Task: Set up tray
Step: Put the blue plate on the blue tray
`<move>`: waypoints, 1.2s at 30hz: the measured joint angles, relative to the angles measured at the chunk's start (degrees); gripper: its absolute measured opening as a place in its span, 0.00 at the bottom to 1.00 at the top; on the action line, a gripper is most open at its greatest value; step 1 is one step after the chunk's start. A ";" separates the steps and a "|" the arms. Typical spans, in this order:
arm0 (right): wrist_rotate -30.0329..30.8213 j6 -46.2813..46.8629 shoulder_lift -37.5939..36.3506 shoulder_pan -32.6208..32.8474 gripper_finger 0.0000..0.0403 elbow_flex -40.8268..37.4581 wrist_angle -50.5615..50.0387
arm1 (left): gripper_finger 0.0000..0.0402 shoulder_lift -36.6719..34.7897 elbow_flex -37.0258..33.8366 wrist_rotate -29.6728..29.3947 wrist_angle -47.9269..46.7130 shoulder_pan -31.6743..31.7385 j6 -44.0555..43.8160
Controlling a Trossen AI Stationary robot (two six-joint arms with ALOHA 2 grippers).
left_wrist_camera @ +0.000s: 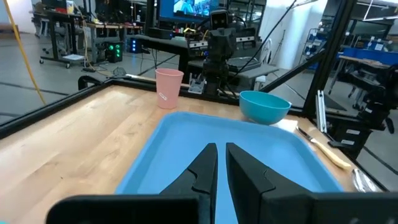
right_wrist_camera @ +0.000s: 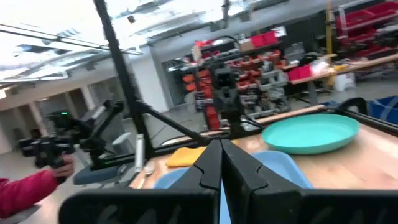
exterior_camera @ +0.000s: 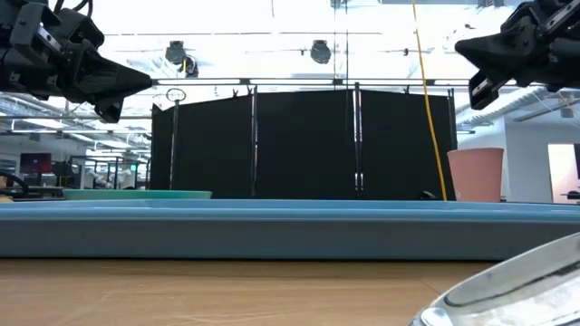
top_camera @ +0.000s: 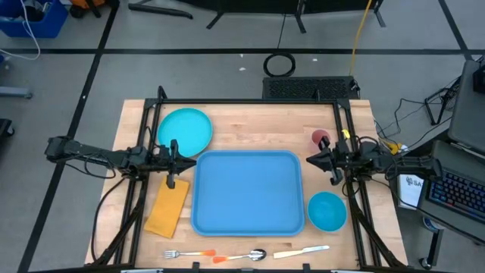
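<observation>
The blue tray point(top_camera: 248, 192) lies flat in the middle of the table, also seen in the low view point(exterior_camera: 272, 228) and the left wrist view point(left_wrist_camera: 217, 155). My left gripper point(top_camera: 191, 160) hovers shut above the tray's left edge, raised off the table point(exterior_camera: 145, 81). My right gripper point(top_camera: 309, 159) hovers shut above the tray's right edge point(exterior_camera: 460, 47). Neither touches anything. Around the tray lie a teal plate point(top_camera: 185, 129), a blue bowl point(top_camera: 327, 211), a pink cup point(top_camera: 320, 138), a yellow napkin point(top_camera: 168, 207), a fork point(top_camera: 189, 254), a spoon point(top_camera: 244, 255) and a knife point(top_camera: 301, 251).
The cutlery lies in a row along the table's near edge. Black frame rails point(top_camera: 250, 101) run along the far edge and down both sides. A person's red sleeve point(right_wrist_camera: 25, 190) shows beyond the table in the right wrist view.
</observation>
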 joint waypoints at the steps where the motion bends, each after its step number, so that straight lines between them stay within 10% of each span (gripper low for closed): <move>1: 1.14 0.00 0.41 0.00 0.00 0.02 -0.01 | 0.09 0.00 0.00 -0.01 -0.01 0.00 0.08; 17: 4.62 -0.20 5.33 0.00 0.00 0.02 1.88 | 0.09 1.72 0.02 -12.05 -1.28 0.04 -4.70; 36: 4.71 -0.22 5.31 0.00 0.00 0.02 1.92 | 0.09 13.47 20.44 -15.62 -47.02 1.83 -14.97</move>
